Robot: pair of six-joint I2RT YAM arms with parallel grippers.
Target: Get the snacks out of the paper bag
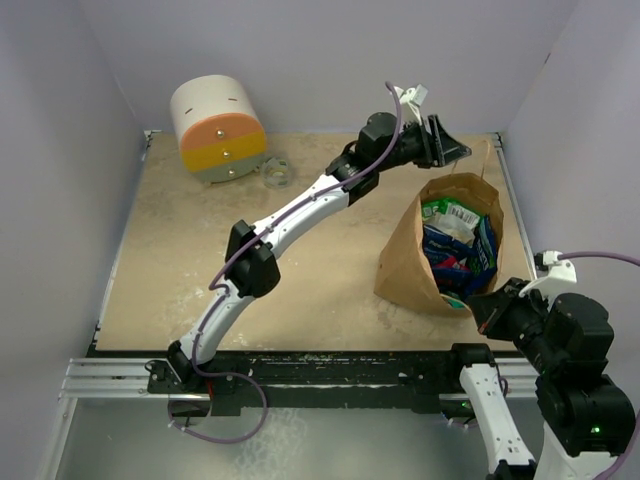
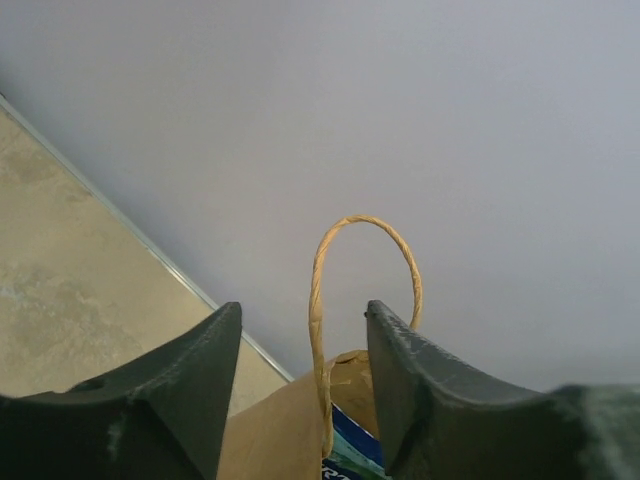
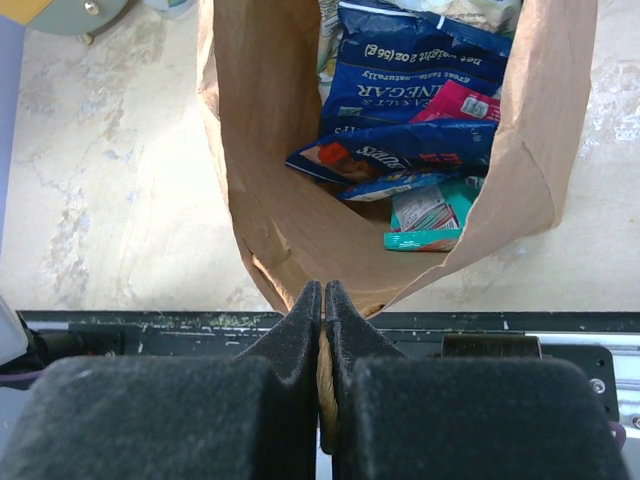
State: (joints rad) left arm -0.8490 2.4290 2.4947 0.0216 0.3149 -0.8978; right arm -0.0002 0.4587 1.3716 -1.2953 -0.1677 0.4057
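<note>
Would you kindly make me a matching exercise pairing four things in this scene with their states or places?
Things:
1. left gripper
2. right gripper
3. snack packets
4. white, orange and yellow cylinder

States or places:
A. inside the paper bag
B. open
C. standing upright, far left of the table
D. shut on the bag's near edge

Pairs: 1-B; 2-D; 3-A; 4-C.
</note>
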